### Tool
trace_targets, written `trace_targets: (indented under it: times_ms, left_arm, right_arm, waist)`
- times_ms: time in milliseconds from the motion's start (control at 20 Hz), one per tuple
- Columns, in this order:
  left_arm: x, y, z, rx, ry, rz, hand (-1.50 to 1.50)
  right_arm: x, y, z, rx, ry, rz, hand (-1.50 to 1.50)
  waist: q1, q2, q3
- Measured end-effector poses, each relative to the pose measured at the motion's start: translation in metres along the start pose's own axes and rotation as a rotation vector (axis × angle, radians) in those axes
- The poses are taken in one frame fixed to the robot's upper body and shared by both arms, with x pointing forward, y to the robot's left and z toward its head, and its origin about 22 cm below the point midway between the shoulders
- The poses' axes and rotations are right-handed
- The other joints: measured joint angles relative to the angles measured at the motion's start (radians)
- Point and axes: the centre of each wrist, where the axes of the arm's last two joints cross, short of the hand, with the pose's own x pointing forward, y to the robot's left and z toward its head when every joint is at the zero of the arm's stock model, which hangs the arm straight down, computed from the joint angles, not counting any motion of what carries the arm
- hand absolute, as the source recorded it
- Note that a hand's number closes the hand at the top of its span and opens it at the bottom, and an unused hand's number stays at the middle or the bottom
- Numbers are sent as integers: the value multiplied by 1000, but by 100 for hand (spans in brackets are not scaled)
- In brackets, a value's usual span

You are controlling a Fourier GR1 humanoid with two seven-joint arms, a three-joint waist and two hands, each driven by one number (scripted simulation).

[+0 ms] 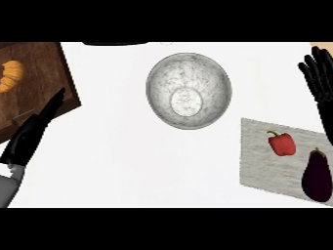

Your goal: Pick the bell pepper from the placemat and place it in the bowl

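A red bell pepper (282,143) with a green stem lies on the grey placemat (259,161) at the lower right. A grey speckled bowl (189,91) stands up and to the left of it, with nothing inside. My right hand (327,83) is at the right edge, above the placemat, fingers straight and pointing up, holding nothing. My left hand (32,132) shows at the lower left, fingers straight, lying over the edge of the wooden tray.
A dark purple eggplant (317,176) lies on the placemat just right of and below the pepper. A brown wooden tray (39,68) at the upper left carries a croissant (10,76). A dark object (114,43) peeks in at the top edge.
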Motion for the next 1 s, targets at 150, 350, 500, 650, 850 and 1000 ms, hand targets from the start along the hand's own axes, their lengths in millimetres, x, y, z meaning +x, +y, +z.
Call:
trace_targets:
  times_ms: [150, 350, 500, 650, 850, 1000]
  left_arm:
    - [7, -12, -5, 14, -18, 71, 0]
    - [20, -37, -10, 70, -41, 236, 0]
    - [26, -51, -11, 97, -32, 338, 0]
    - [28, -63, -7, 110, -27, 389, 0]
    - [37, -74, -4, 115, -24, 425, 0]
    - [43, -76, -2, 111, -31, 427, 0]
  right_arm:
    - [-12, -6, 14, 65, 62, 7, 150]
    - [-28, -11, 37, 220, 163, 124, 150]
    - [-49, -17, 63, 19, 157, 171, -150]
    - [-69, -7, 92, -122, 88, 52, -150]
    - [-79, -9, 127, -207, -38, 11, -150]
    - [-67, -26, 142, -248, -81, 51, -150]
  waist:
    - [19, -2, 2]
    - [25, -7, -1]
    - [12, -7, 4]
    - [12, -7, 7]
    - [22, -6, 6]
    - [27, -6, 5]
